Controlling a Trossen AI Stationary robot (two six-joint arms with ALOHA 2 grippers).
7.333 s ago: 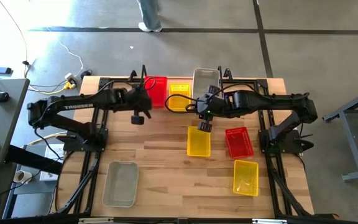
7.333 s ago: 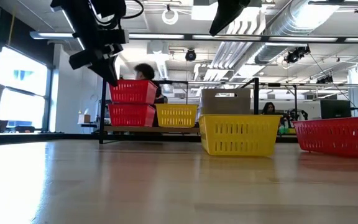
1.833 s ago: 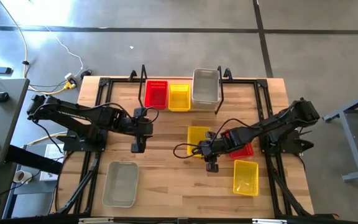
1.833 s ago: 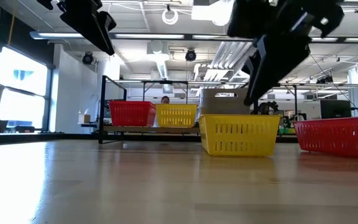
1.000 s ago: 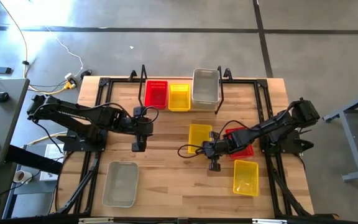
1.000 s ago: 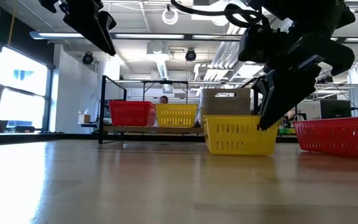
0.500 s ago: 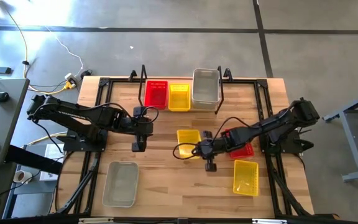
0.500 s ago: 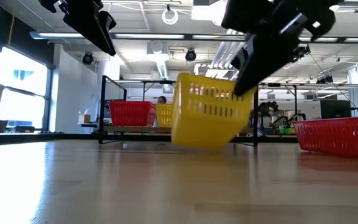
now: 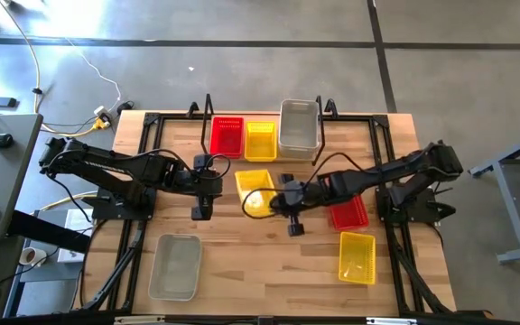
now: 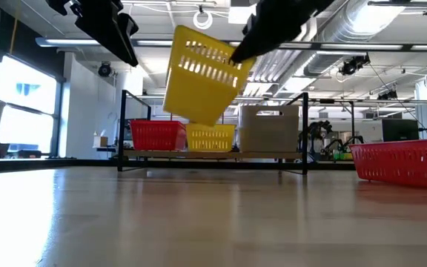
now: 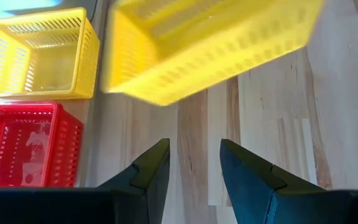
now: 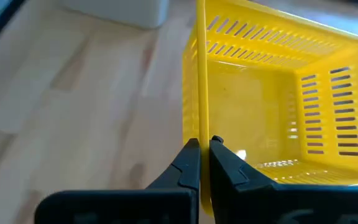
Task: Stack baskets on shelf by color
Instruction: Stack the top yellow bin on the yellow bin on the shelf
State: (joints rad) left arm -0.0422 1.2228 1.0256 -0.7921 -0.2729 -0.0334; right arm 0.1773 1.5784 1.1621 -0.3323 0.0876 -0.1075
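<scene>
The black wire shelf (image 9: pixel 208 113) stands at the table's far edge with a red basket (image 9: pixel 227 135), a yellow basket (image 9: pixel 260 141) and a grey-white basket (image 9: pixel 298 126) on it. My right gripper (image 9: pixel 276 200) is shut on another yellow basket (image 9: pixel 255 190), held in the air near the table's middle; in the low view this basket (image 10: pixel 202 74) hangs tilted above the shelf's height. My left gripper (image 11: pixel 194 165) is open and empty, hovering just left of the held basket (image 11: pixel 210 43). My right gripper pinches one side wall of the yellow basket at its rim (image 12: pixel 199 118), one finger (image 12: pixel 188 163) outside the wall and one inside. The basket is lifted clear of the table and hangs tilted, its open top turned up and toward the gripper.
On the table lie a red basket (image 9: pixel 348 213) right of the middle, a yellow basket (image 9: pixel 357 257) near the right front and a grey-white basket (image 9: pixel 175 266) near the left front. The arms' black frames run along both table sides.
My right gripper has lifted the yellow basket off the table and carried it up and toward the table's left and far edge, nearer the shelf. The basket has gone from standing flat to hanging tilted, well clear of the table.
</scene>
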